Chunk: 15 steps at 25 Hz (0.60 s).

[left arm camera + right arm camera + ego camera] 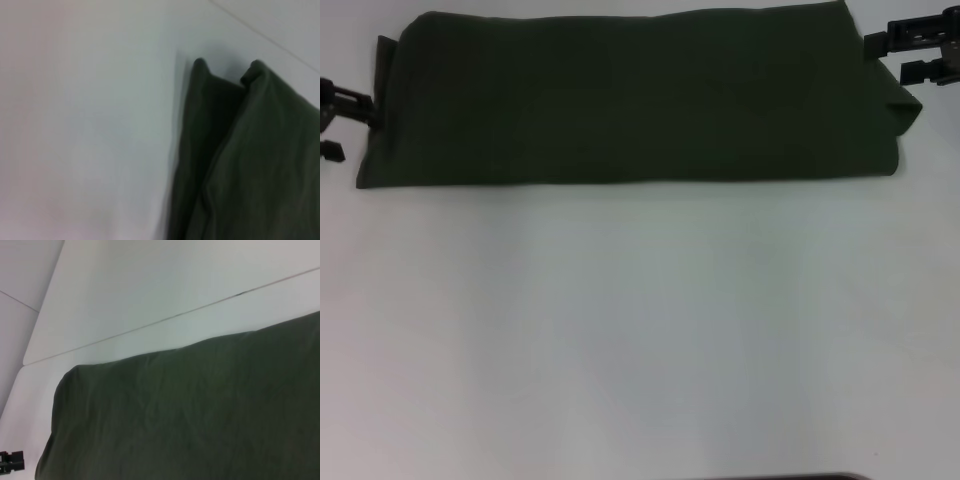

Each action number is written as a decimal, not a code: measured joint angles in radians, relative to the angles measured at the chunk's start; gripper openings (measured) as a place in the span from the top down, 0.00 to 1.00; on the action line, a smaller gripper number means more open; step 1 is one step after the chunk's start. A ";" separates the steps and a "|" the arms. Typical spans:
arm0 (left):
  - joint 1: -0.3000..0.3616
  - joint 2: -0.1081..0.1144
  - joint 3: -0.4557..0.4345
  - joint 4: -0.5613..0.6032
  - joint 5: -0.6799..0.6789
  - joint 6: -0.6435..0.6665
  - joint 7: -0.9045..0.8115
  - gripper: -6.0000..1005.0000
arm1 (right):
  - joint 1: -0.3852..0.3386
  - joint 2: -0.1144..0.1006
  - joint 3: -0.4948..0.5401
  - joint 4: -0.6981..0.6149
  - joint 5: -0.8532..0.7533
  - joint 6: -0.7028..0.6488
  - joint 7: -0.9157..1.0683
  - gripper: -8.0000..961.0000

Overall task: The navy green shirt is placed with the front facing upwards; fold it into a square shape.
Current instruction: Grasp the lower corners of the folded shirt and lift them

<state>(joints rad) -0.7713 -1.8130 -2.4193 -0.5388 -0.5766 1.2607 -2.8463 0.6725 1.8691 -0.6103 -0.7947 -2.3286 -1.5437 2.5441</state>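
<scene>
The navy green shirt (640, 100) lies folded into a long band across the far part of my white desk (640, 330), running from my left side to my right. Only plain green cloth faces up; no lettering shows. Its near edge is fairly straight, and the far edge is a rounded fold.

My left tool (345, 105) sits at the left end of the band, right against the cloth where a small flap of fabric sticks out past the main fold. It stands open, but I cannot tell whether it has any cloth in it.

My right tool (920, 50) is at the right end, beside the far corner of the band, where the fabric bunches into a small point just below it. Two dark fingers (930, 70) show there with a gap between them, but I cannot tell whether cloth is caught in them.

In my left wrist view the shirt's end (240, 160) shows as two stacked layers with rounded corners lying on the desk. In my right wrist view the folded far edge (190, 410) curves across the desk, and my left tool (11, 461) shows far off at the other end.
</scene>
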 joint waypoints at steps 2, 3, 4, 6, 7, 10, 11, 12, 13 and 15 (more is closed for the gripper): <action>0.002 -0.003 0.001 0.018 0.001 -0.021 0.003 0.28 | 0.000 0.001 0.000 0.000 0.000 -0.001 0.002 0.05; 0.003 -0.005 0.002 0.026 0.001 -0.034 0.003 0.28 | 0.000 0.002 0.000 0.000 0.000 -0.002 0.003 0.05; 0.003 -0.008 0.003 0.033 0.002 -0.046 0.004 0.28 | -0.001 0.002 0.000 0.000 0.000 -0.003 0.003 0.05; 0.004 -0.018 0.004 0.039 0.002 -0.068 0.005 0.28 | -0.001 0.002 0.000 0.000 0.000 -0.003 0.004 0.05; 0.004 -0.021 0.004 0.041 0.002 -0.075 0.006 0.28 | -0.001 0.002 0.000 0.000 0.000 -0.004 0.005 0.05; 0.004 -0.028 0.004 0.041 0.002 -0.083 0.007 0.28 | -0.002 0.002 0.001 0.000 0.000 -0.004 0.006 0.05; 0.004 -0.029 0.004 0.041 0.002 -0.084 0.007 0.28 | -0.002 0.002 0.001 0.000 0.000 -0.004 0.006 0.05; 0.004 -0.031 0.004 0.041 0.003 -0.084 0.007 0.28 | -0.002 0.002 0.002 0.000 0.000 -0.004 0.007 0.05; 0.004 -0.032 0.004 0.042 0.003 -0.085 0.007 0.28 | -0.003 0.002 0.002 0.000 0.000 -0.004 0.007 0.05; 0.004 -0.033 0.004 0.042 0.003 -0.086 0.007 0.28 | -0.004 0.002 0.002 0.000 0.000 -0.003 0.006 0.06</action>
<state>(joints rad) -0.7670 -1.8461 -2.4157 -0.4969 -0.5737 1.1743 -2.8393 0.6685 1.8706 -0.6078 -0.7946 -2.3286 -1.5468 2.5505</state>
